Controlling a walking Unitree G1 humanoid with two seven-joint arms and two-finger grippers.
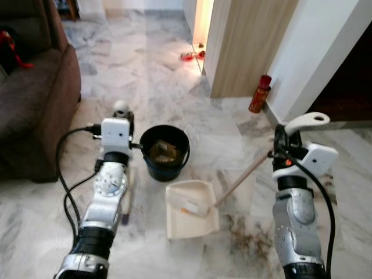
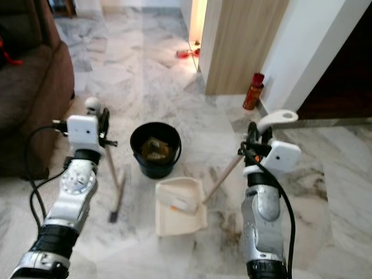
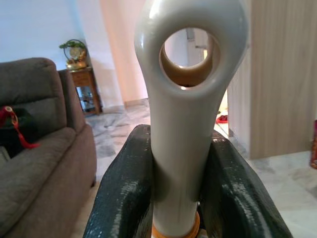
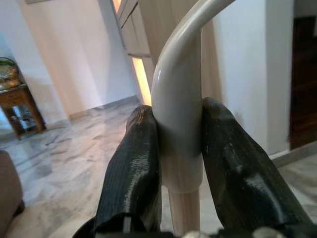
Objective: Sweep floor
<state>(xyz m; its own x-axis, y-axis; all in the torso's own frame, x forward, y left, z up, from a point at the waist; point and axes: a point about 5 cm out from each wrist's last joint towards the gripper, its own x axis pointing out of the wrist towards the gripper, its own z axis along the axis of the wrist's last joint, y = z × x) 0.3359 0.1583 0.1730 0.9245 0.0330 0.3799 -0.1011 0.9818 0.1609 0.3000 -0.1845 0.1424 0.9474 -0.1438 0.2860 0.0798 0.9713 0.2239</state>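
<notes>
Broom with a thin wooden stick (image 2: 114, 174) and a cream plastic looped grip stands before me on the grey-veined marble floor (image 2: 325, 192), its dark head down on the tiles just left of the black plastic bucket (image 2: 154, 150). My left gripper (image 3: 181, 198) is clenched on that cream grip just below its loop, one black finger (image 3: 121, 193) pressed to each side. My right gripper (image 4: 181, 163) is clamped the same way around the cream curved handle of the long wooden-shafted dustpan (image 2: 179, 203), and its shaft slants down and left to the cream plastic pan, which lies flat on the floor just in front of the bucket. Inside the pan I see a small pale scrap with a touch of orange (image 1: 189, 207). The bucket holds some brownish rubbish (image 1: 164, 152). Dark brown veining marks the tiles just right of the pan, between it and my right arm. A brown fabric sofa (image 1: 35, 99) stands along the floor's left edge. Further off, a red spray can (image 1: 260, 93) stands at the foot of a white wall, beside a light wooden panel (image 1: 250, 40).
</notes>
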